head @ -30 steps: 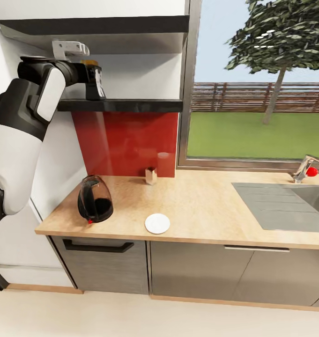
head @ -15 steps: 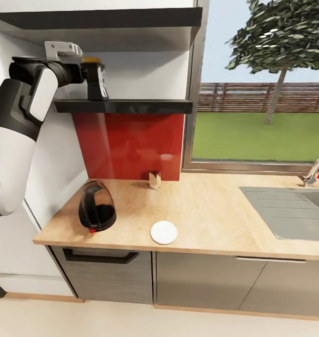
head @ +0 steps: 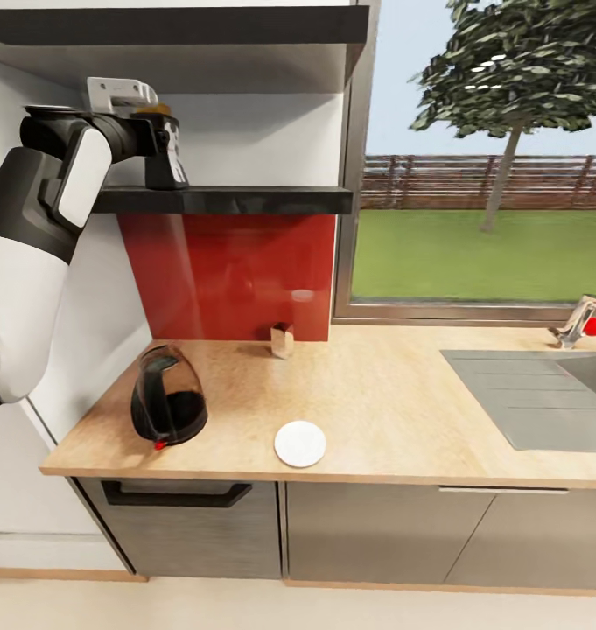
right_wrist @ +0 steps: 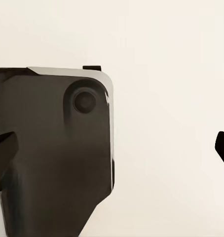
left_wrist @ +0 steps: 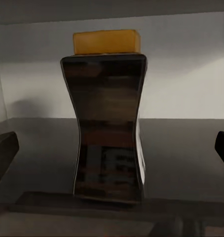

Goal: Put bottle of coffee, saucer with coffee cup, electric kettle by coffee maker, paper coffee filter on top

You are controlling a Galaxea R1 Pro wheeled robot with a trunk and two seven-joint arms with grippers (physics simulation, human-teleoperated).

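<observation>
The kitchen countertop runs in light wood grain across the head view, over grey cabinets, with a grey sink set into its right part and a tap with a red knob at the back edge behind it. A window with a tree and lawn outside stands above the back edge, and a red wall panel fills the back at the left.

Above that panel hangs a black shelf. The left arm, white and black, reaches up to the shelf's left end, and the left gripper sits at the bottle of coffee, which stands upright on the shelf. In the left wrist view the bottle, dark with a yellow cap, stands between the two dark fingertips, which sit well apart on either side and clear of its sides, so the hand is spread and not clamped.

The electric kettle stands near the counter's front left corner. The saucer lies flat just inside the front edge, to the right of the kettle and apart from it. A small brown box stands against the back edge.

In the right wrist view the right gripper has its fingertips wide apart over a pale floor, beside a dark part of the robot's body.
</observation>
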